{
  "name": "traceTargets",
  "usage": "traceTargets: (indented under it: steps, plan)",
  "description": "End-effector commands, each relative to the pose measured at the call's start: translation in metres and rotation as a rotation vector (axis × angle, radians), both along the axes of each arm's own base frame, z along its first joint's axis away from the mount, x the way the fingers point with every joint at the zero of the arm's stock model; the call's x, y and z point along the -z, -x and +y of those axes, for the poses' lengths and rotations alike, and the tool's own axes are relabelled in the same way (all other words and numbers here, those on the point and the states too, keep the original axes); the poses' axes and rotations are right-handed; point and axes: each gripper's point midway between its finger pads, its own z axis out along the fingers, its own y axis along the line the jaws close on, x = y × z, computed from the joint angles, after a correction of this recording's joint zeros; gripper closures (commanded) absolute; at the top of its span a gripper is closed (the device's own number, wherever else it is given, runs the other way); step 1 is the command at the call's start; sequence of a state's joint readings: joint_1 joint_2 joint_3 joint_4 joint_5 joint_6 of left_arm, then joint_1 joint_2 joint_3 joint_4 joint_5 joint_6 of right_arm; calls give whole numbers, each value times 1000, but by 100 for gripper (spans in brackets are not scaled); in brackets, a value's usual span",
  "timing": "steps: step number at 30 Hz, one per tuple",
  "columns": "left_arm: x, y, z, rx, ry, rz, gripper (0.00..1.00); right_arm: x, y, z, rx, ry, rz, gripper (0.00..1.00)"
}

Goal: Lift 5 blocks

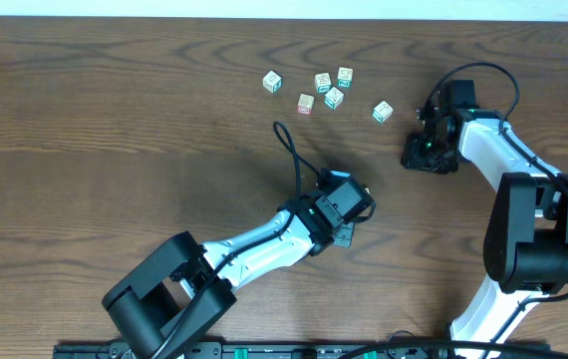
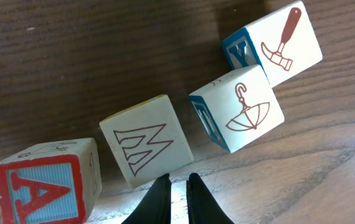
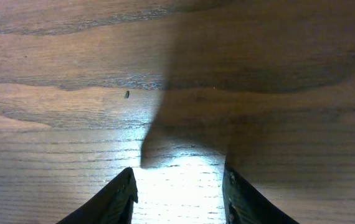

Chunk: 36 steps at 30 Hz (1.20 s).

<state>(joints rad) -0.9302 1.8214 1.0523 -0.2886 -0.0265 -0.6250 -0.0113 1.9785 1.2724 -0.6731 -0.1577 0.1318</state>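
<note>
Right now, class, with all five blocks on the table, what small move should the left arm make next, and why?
Probably open the jaws of the left arm: they stand shut, pointing at the M block, which sits on the table ahead. Shut jaws cannot take it.

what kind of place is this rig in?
Probably a robot lab bench, not a home: a left arm and right arm mounted at a wood-grain table, a loose cable, and toy alphabet blocks as props.
</note>
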Motion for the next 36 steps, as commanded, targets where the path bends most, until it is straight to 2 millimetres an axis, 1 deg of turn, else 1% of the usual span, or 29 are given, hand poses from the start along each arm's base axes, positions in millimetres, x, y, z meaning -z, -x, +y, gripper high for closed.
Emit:
traceTargets:
  steps: [1,7,10,12,13,17,20,22,27,36]
  plan:
    - [0,-1,7,-10,-16,-11,88,1,-1,3,-17,-3,-2,57]
    - [0,0,7,-9,-16,-8,89,0,-1,3,-17,-3,-3,57]
    - [2,8,4,10,-3,32,90,0,-1,3,-17,-2,-4,57]
    - [4,17,4,21,-2,73,90,0,-1,3,-20,-2,-5,57]
    - [6,22,7,26,-21,87,92,0,-1,3,-21,-1,-5,58]
    - [12,32,25,22,-116,105,92,0,-1,3,-21,-2,-5,57]
    - [14,35,30,21,-137,114,92,0,-1,3,-21,-2,-5,58]
    - [14,33,31,18,-142,108,92,0,-1,3,-21,-2,-5,58]
    - [12,20,43,-22,-201,42,92,0,-1,3,-21,-2,-5,57]
    - [12,3,57,-82,-198,40,92,0,-1,3,-21,-2,-5,58]
